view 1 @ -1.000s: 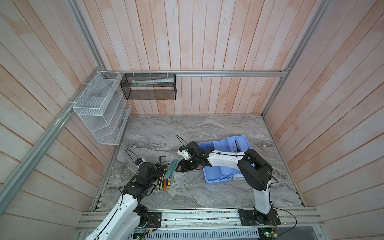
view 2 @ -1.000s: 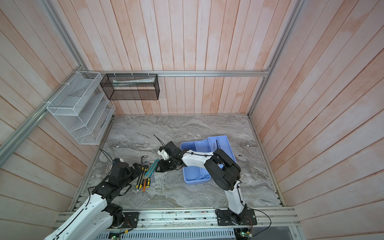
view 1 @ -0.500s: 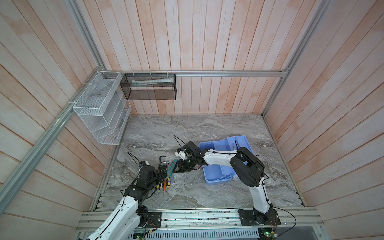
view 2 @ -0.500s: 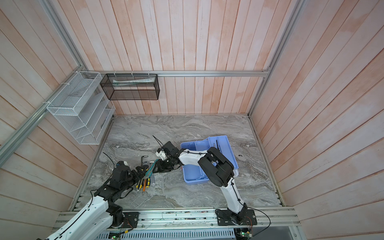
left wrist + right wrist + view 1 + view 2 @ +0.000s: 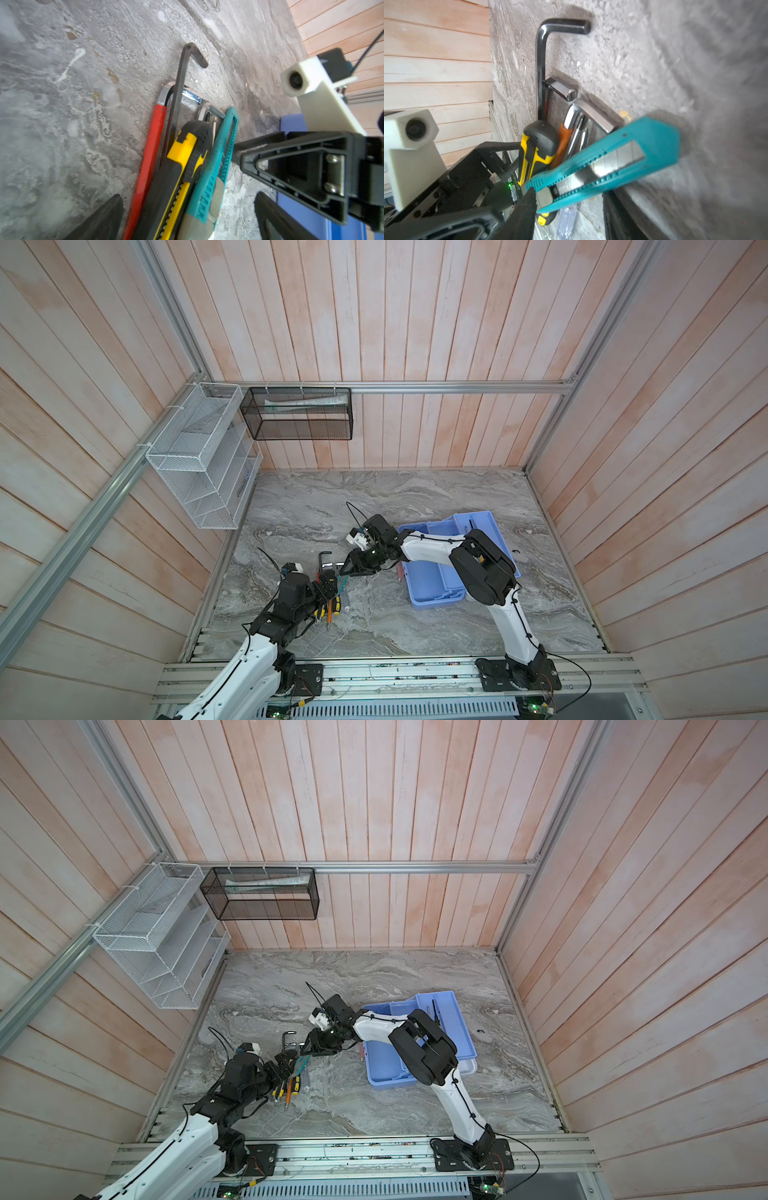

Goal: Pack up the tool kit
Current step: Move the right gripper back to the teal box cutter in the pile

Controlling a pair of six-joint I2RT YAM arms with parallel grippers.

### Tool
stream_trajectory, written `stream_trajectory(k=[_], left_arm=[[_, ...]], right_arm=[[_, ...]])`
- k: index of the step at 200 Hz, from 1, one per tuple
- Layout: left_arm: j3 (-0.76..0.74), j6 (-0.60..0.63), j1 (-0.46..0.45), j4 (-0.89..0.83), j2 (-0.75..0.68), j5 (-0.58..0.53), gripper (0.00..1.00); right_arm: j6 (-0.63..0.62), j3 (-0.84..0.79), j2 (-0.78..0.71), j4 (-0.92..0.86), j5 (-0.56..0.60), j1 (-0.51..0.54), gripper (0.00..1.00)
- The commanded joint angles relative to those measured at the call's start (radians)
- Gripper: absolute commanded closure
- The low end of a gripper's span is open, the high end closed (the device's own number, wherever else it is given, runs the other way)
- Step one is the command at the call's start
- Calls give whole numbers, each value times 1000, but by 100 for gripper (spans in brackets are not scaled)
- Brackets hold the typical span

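White wire-mesh basket point(image 5: 199, 456), tiered, was fixed to the left wall. Black fine-mesh basket point(image 5: 299, 418), oblong, hung on the rear rail.

Left gripper point(image 5: 188, 195) — jaws spread to their widest, one on either side of the tool bundle, closed on nothing.

Hand tools point(image 5: 332, 605) lay bunched side by side on the veined grey marble tabletop point(image 5: 374, 497):
- red-sleeved hex key point(image 5: 151, 145), with a chrome elbow
- black L-shaped hex key point(image 5: 180, 83), matte steel
- yellow-and-black utility knife point(image 5: 182, 158), with a ribbed grip
- teal plastic cutter point(image 5: 216, 158), slotted and toothed, its segmented blade showing, tilted across the others

Right gripper point(image 5: 570, 192) — jaws about half apart with the cutter across in front of their tips. Whether they touched it could not be told.

Toolbox point(image 5: 424, 585), smooth light blue plastic and rectangular, lay open on the tabletop. It sat right of the bundle and apart from it, under the right arm.
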Motion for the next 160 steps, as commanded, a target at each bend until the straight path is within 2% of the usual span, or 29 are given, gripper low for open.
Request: stream_trajectory(k=[1,25,73,105,131,160], left_arm=[[-30,3,-3,70,-8,51,0],[-37,-1,-9,109,-6,73,0],[-25,13,-19,92,-23,83,0],[-36,17,-27,92,-43,91,0],[-33,24,-27,75,-51,90,0],[-22,35,-27,36,-72,60,0]], right_arm=[[3,46,39,-3,-25,-4,50],[0,75,49,-3,-18,-5,50],[-11,129,87,-31,-17,-1,57],[-101,229,125,-172,62,15,58],[-129,267,146,-219,88,22,58],[-226,363,173,-379,238,52,57]])
